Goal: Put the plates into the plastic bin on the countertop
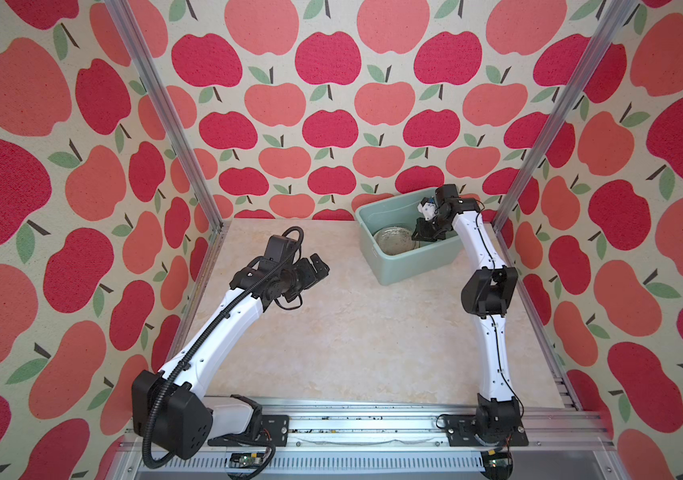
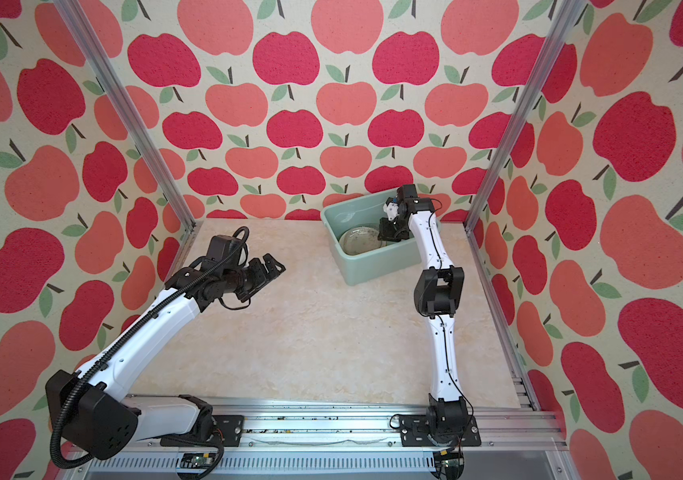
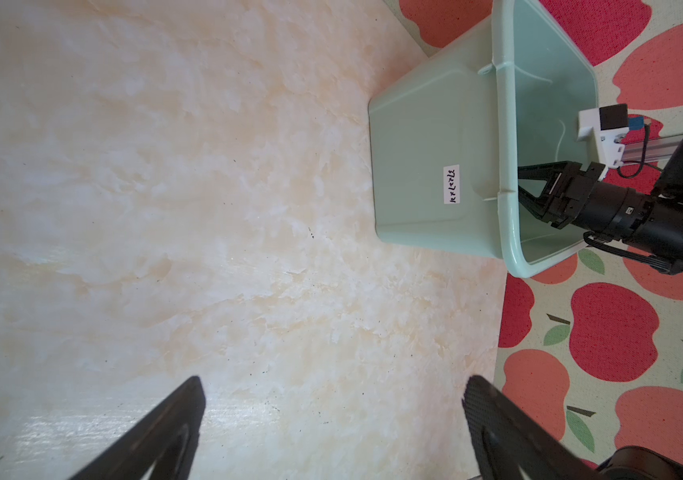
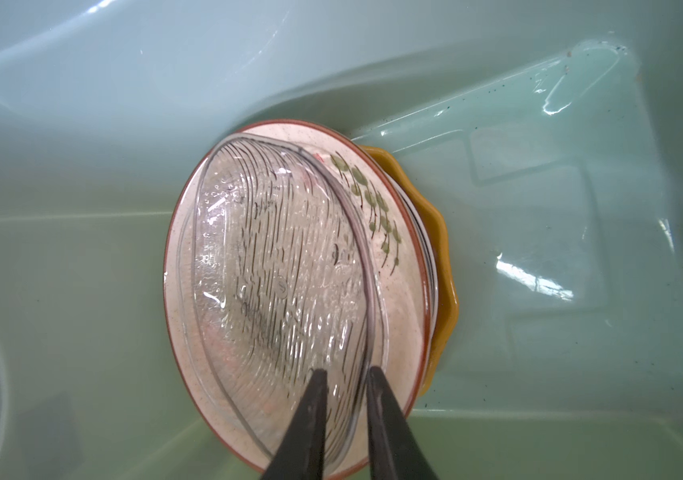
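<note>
My right jaws are standing slightly parted astride the rim of the glass plate, lying atop the stacked plates in the plastic bin at one o'clock, my left jaws gaping empty, and with no plate showing on the tabletop I am judging only my withdrawal left.

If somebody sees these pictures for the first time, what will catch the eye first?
The walls, covered in large red and pink apples, surround everything. At the back right of the countertop stands the mint-green plastic bin, where the right gripper reaches in, jaws slightly apart around the rim of a clear glass plate atop a stack showing a cream plate and a yellow plate. The left gripper hangs wide open above the countertop.
</note>
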Tool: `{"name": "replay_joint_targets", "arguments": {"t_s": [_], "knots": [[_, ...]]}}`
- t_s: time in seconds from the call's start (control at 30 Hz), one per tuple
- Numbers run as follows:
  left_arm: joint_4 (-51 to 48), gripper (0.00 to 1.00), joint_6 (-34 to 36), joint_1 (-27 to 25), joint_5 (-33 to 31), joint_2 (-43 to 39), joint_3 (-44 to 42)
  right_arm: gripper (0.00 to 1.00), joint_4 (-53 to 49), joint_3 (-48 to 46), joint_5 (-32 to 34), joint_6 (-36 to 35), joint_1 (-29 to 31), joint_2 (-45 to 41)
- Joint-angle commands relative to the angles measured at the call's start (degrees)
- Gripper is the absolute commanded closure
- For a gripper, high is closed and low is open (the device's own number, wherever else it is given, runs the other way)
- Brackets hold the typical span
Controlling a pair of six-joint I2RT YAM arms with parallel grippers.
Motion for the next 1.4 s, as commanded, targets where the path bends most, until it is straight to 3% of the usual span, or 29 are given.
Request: {"name": "replay_joint_targets", "arguments": {"t_s": [0.0, 0.3, 0.5, 0.63, 0.73, 0.87, 1.0, 1.13, 1.23, 1.37], "knots": [[0.3, 0.01, 0.9, 0.3, 0.2, -0.3, 1.7, 0.74, -0.5, -0.7, 1.9, 0.5, -0.5, -1.5], [-5.4, 0.01, 3.9, 0.3, -4.7, -4.8, 5.1, 0.62, 0.3, -0.7, 4.8, 0.9, -1.0, -12.2], [-11.8, 0.01, 7.0, 0.3, -10.2, -10.9, 8.5, 0.57, 0.3, -1.2, 2.4, 2.4, -0.6, -21.2], [-17.0, 0.01, 11.6, 0.3, -16.1, -16.4, 11.4, 0.54, 0.7, -6.5, 0.0, 0.7, 0.9, -29.7], [-20.0, 0.01, 15.7, 0.4, -21.6, -20.7, 12.7, 0.53, 3.5, -16.9, -0.6, -1.1, 1.8, -39.2], [-20.8, 0.01, 20.2, 0.7, -29.9, -27.0, 10.9, 0.53, 13.3, -39.3, 0.0, -2.4, 2.1, -55.9], [-16.9, 0.01, 24.2, 1.1, -36.8, -33.1, 4.6, 0.50, 23.7, -60.7, 3.4, -3.3, 2.2, -72.9], [-14.4, 0.01, 26.5, 2.4, -44.1, -35.7, -1.9, 0.44, 27.9, -78.0, 8.0, -4.6, 2.0, -86.0], [-11.8, 0.01, 28.4, 5.1, -45.8, -36.3, -6.9, 0.35, 29.8, -88.4, 13.1, -5.4, 1.6, -92.5], [-5.6, 0.01, 29.5, 10.7, -44.7, -37.4, -14.5, 0.32, 34.9, -101.6, 21.8, -5.3, 0.9, -98.4]]}}
